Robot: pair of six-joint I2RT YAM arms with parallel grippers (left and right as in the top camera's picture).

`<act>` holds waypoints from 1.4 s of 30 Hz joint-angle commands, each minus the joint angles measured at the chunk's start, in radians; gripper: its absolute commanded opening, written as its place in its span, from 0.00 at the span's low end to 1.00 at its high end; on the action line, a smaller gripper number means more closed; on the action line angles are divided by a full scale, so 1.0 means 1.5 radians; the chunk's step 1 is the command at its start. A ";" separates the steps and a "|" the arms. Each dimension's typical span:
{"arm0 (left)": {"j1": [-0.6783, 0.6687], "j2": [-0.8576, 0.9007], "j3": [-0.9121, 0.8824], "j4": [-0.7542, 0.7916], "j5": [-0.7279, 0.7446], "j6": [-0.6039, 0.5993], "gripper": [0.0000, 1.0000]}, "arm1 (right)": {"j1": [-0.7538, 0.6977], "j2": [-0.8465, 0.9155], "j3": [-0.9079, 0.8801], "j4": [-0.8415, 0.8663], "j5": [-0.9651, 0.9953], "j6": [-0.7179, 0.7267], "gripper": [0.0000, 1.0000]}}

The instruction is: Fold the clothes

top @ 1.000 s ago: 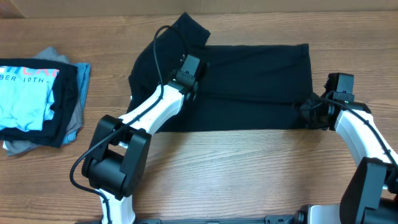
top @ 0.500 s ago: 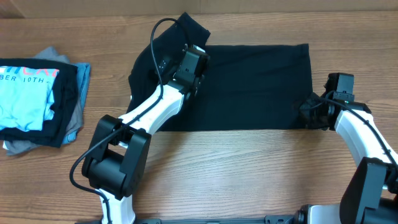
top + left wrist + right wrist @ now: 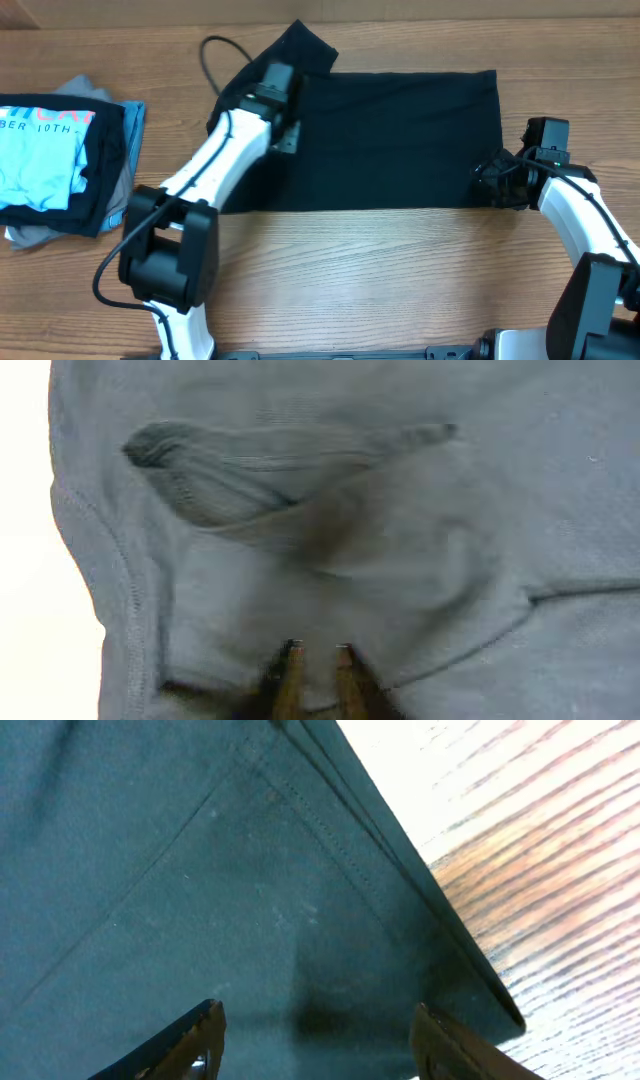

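Observation:
The black T-shirt (image 3: 400, 140) lies flat across the middle of the wooden table, with one sleeve (image 3: 305, 45) sticking out at the back left. My left gripper (image 3: 280, 100) is raised over the shirt's left part. In the left wrist view its fingertips (image 3: 290, 660) stand almost together with no cloth in the thin gap, and a raised fold (image 3: 280, 470) lies ahead. My right gripper (image 3: 492, 185) sits at the shirt's near right corner. Its fingers (image 3: 205, 1030) are spread wide over the hemmed corner (image 3: 400, 920), with nothing between them.
A pile of folded garments (image 3: 60, 165) lies at the left edge, a light blue T-shirt with white lettering (image 3: 40, 150) on top. Bare wood table (image 3: 400, 270) runs along the front, and it also shows past the shirt's corner (image 3: 560, 850).
My left arm has swung left across the shirt; its jaws were shut and are now slightly open. My right gripper stayed in place and its jaws opened.

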 commanded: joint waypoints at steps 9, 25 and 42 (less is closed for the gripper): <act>0.059 0.028 -0.015 0.042 0.112 -0.015 0.06 | 0.001 0.003 -0.004 0.004 0.003 0.000 0.66; 0.064 0.110 -0.003 0.084 0.084 -0.029 0.04 | 0.001 0.003 -0.004 0.004 0.003 0.000 0.67; 0.110 0.098 0.117 0.061 0.020 -0.034 0.04 | 0.001 0.003 -0.004 0.003 0.006 0.000 0.68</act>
